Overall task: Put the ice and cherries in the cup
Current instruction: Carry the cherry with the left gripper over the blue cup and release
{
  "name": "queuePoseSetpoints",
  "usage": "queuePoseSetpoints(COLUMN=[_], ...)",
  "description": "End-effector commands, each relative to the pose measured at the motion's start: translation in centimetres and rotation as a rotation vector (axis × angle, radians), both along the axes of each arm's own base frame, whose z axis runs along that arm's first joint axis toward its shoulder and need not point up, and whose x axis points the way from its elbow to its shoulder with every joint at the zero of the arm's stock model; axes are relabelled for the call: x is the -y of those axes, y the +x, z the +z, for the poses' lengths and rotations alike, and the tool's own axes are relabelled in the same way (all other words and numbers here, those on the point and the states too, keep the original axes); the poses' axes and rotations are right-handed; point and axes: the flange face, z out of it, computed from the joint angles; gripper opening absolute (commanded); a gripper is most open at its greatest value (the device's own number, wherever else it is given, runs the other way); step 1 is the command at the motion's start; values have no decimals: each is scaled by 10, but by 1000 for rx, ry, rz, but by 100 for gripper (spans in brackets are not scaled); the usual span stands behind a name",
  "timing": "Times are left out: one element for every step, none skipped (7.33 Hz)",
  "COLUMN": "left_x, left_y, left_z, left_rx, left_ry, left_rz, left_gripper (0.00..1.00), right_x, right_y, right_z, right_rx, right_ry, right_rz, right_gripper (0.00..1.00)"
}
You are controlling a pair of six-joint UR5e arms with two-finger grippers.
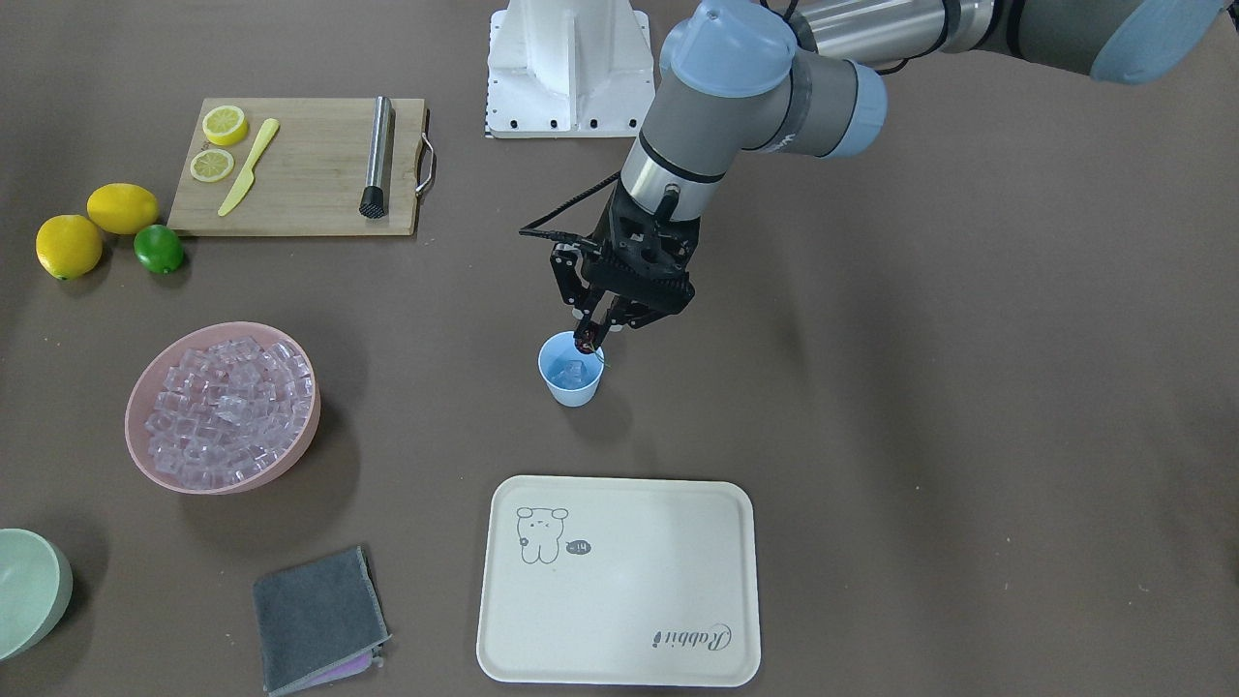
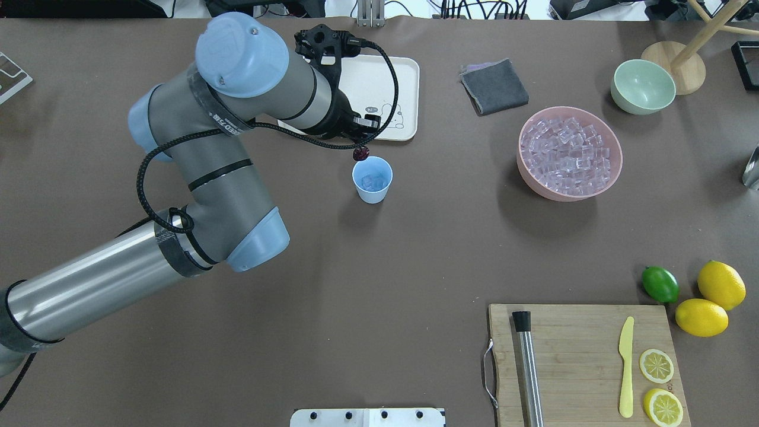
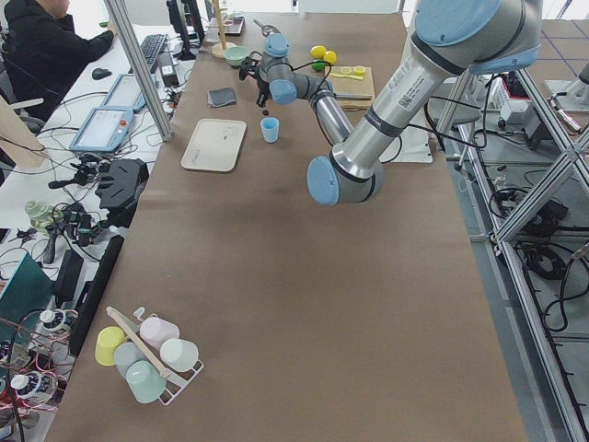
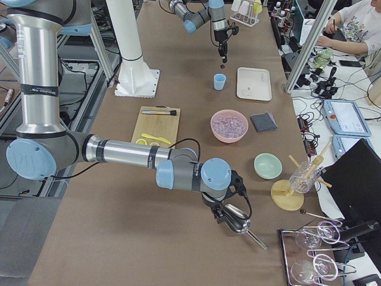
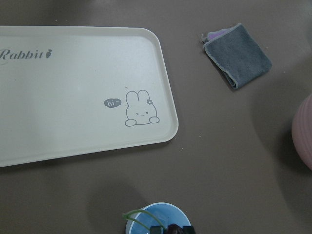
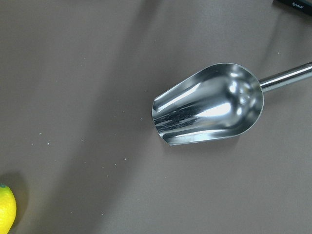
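The light blue cup [image 1: 571, 385] stands upright mid-table with a clear ice cube [image 1: 573, 371] inside; it also shows in the overhead view [image 2: 372, 188]. My left gripper [image 1: 592, 331] is shut on the dark red cherries [image 1: 585, 342] and holds them just above the cup's rim, at its edge. From overhead the cherries [image 2: 360, 154] hang beside the rim. The left wrist view shows the cup [image 5: 157, 214] and green stems [image 5: 138, 215] at the bottom. More ice [image 1: 227, 407] fills the pink bowl [image 1: 145, 455]. My right gripper [image 4: 225, 211] is over a metal scoop [image 4: 238, 224]; I cannot tell its state.
A cream tray [image 1: 619, 581] lies beyond the cup, with a grey cloth [image 1: 319, 620] and a pale green bowl [image 1: 29, 590] nearby. A cutting board [image 1: 300, 165] carries lemon slices, a yellow knife and a muddler. Two lemons and a lime [image 1: 158, 249] lie beside it.
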Motion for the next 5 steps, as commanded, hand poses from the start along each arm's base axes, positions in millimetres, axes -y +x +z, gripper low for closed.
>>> queuePoseSetpoints(left_x=[-3,-10,-11,-12,-17], left_y=[12,34,40,41,47], left_z=[7,16,18,18,28], left_rx=[11,7,-13,-13,-2], left_ry=[6,22,37,39,34], left_rz=[-9,-6,-10,-9,1], left_gripper=[0,0,0,0,0], right_x=[1,2,1,0,0], right_y=[0,0,0,0,0], right_z=[-2,-3,-4,-3,-1], right_rx=[0,0,2,2,2], right_ry=[3,3,3,2,-2], right_rz=[1,3,4,4,3], right_gripper=[99,99,99,99,99])
